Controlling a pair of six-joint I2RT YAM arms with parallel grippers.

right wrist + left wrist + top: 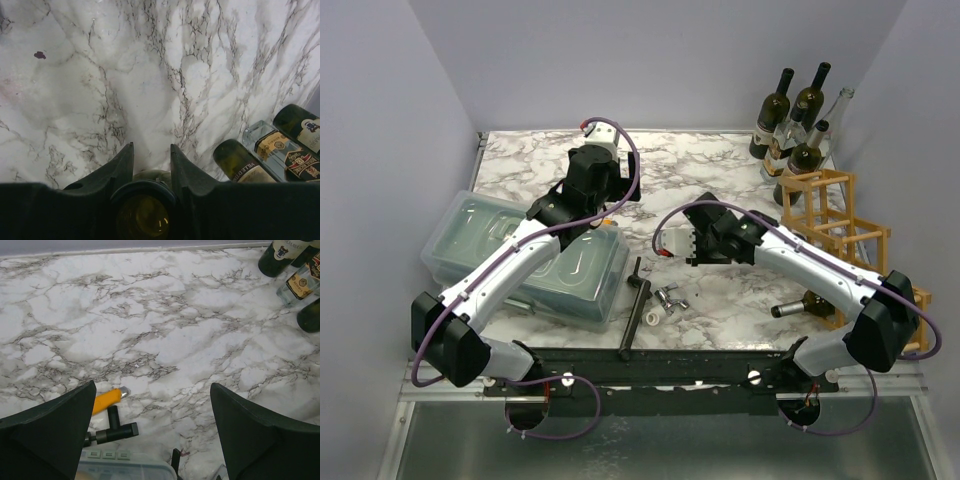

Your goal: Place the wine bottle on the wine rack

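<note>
Your right gripper (151, 150) is pinched narrow on smooth dark-green glass. Seen end-on, it reads as the mouth of the wine bottle (143, 212), though the overhead view does not show its body. By that reading the bottle hangs over the middle of the marble table (720, 165), well apart from the wine rack (840, 225) at the right edge. Your left gripper (152, 390) stands wide with nothing in it, above the table just behind the lidded bin (490, 240).

Mind the hold first; a thin pinch near the mouth leaves the heavy body free to swing or slide out when you turn the wrist. Mind the path next; a swinging base could clip the light wooden frame and shove it, or topple the standing bottles (795, 120) just behind it. A drop here would land near the loose tools (638, 305).

The rack already holds one lying bottle (810, 303) in a low near cell, with its neck poking out leftward; the upper cells that show hold nothing. I cannot make out anything inside the bin.
</note>
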